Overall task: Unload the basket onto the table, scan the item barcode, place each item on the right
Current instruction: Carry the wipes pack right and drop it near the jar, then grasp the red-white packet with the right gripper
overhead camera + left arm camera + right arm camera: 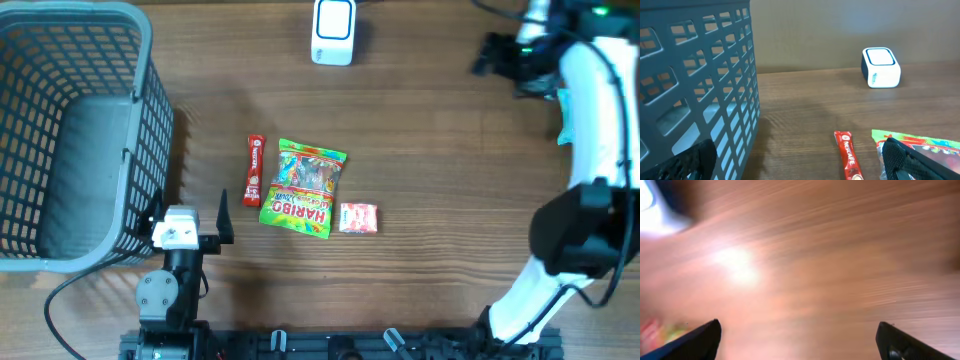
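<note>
I am looking down on a wooden table [450, 200]. A grey mesh basket [70, 130] takes up the left side. A small white scanner [333, 30] stands at the far edge, near the middle.

Three items lie flat in the middle of the table, and neither hand holds any of them. The green Haribo bag [303, 187] is in the centre. A red Nescafé stick [253, 170] lies just beside it on the left. A small red and white packet [358, 218] sits by the bag's near right corner.

My left hand [190, 222] is well above the table, next to the basket's corner. Its fingers are spread wide with nothing between them.

My right hand [497, 55] is at the far right, well apart from the items and to the right of the scanner. Its wrist view is blurred, but both fingertips [695, 342] stand wide apart over bare wood, empty.
</note>
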Available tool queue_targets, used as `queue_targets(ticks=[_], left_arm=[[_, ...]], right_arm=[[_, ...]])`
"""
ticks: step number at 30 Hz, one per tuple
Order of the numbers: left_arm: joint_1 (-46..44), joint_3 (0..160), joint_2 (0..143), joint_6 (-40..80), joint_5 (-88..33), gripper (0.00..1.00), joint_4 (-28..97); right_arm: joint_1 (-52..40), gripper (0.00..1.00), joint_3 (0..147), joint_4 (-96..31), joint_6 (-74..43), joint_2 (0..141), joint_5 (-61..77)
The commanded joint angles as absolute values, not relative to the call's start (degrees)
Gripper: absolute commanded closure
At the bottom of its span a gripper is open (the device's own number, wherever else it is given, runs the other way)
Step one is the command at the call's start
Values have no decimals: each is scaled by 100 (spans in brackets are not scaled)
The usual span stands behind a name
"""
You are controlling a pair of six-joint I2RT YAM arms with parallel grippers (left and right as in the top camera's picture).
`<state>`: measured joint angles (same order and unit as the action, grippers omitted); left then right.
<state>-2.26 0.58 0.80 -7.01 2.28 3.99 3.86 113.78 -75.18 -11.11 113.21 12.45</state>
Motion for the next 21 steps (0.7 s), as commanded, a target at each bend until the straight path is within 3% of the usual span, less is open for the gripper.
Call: queue_targets(ticks=[1,6,11,15,21], left_arm=[[-239,32,38,-666,244,0,395],[-239,32,38,-666,244,0,395],[-239,32,38,-666,246,0,395],[-239,32,38,-666,246,0,395],[-239,32,38,-666,246,0,395]], right_arm=[[-572,0,11275,-8589,-1267,11362,2108],[-2182,0,10735,-9214,-2403,11356,1332],[-3662,0,9640,-8055,-3210,11345,161],[-3927,0,8477,-6737,-3186,11345,43],[-3927,0,7745,-5822,-2995,11345,1]])
